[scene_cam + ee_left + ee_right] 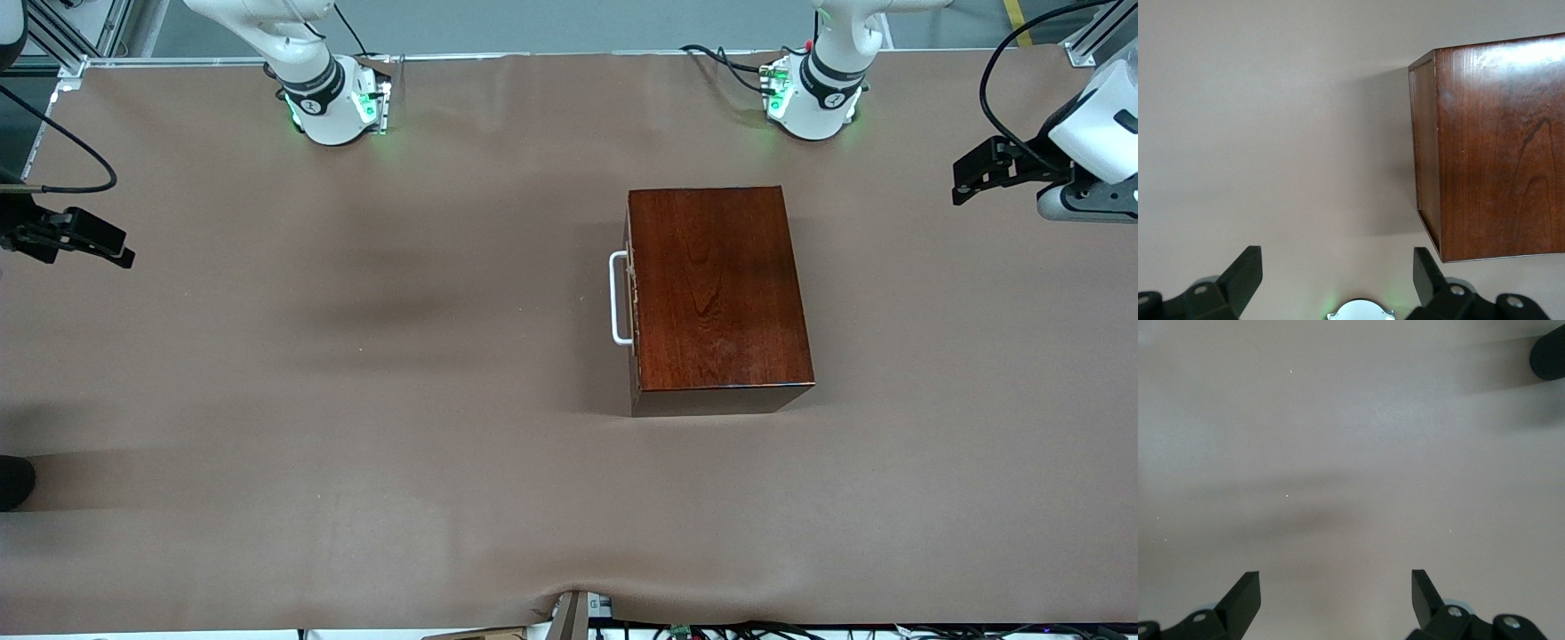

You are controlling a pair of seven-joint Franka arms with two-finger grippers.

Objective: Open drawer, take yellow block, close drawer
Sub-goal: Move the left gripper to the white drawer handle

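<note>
- One wooden box [718,289] faces you in the front view, mid-table toward the left arm's end, its long axis running from the bases toward the camera. The drawer [632,302] is shut, its white handle [618,298] pointing toward the right arm's end. You cannot see the yellow block. Both arms wait at the table's ends, cut off by the frame: left gripper [973,173], right gripper [98,244].
- Left wrist view: you see the left gripper's fingers [1245,273] spread wide over bare table, holding nothing, the box's plain end near.
- Right wrist view: you see the right gripper's fingers [1243,595] spread, empty, over table covering [1351,453].
</note>
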